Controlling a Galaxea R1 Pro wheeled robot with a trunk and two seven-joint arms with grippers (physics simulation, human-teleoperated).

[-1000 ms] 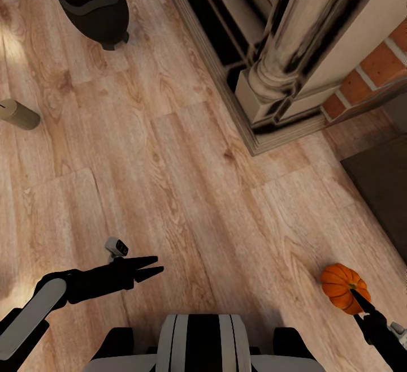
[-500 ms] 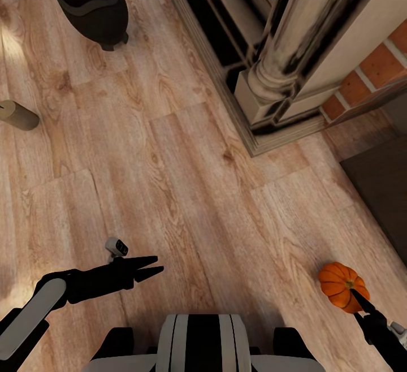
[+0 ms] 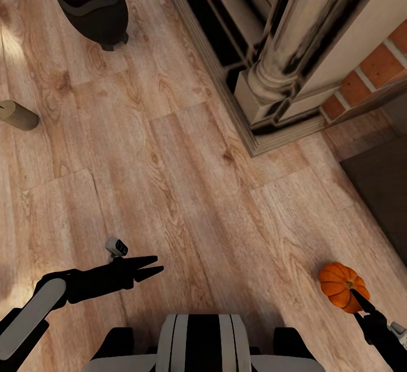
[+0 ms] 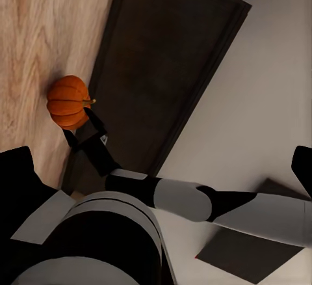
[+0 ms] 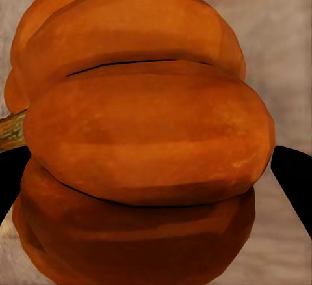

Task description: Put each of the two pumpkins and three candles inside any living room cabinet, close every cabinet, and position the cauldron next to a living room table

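A: What does the room look like underfoot?

B: A pale wooden plank floor [image 3: 186, 191] with strong grain runs through the head view. At upper right stands a cream fireplace surround [image 3: 294, 61] with a column on a stepped plinth, red brick [image 3: 384, 61] just beside it and a dark hearth opening behind.

A: And the dark slab at the right edge?

B: That is the low dark brown cabinet [image 3: 381, 191], seen from above; in the left wrist view its top [image 4: 162, 77] lies beside a white wall.

A: Where are the task's things?

B: 1 pumpkin [image 3: 341, 286] sits on the floor at lower right, near the cabinet. The black cauldron [image 3: 93, 5] stands on its feet at upper left, well apart from it. 1 beige candle [image 3: 17, 115] stands upright at the left edge.

A: The tools?

B: The right tool [image 3: 357, 298] reaches the pumpkin with its fingers spread to either side; in the right wrist view the pumpkin [image 5: 140, 142] sits between 2 dark fingertips [image 5: 296, 171]. Whether they press on it, I cannot tell. The left tool [image 3: 154, 266] hangs over bare floor, fingers a little parted, holding nothing.
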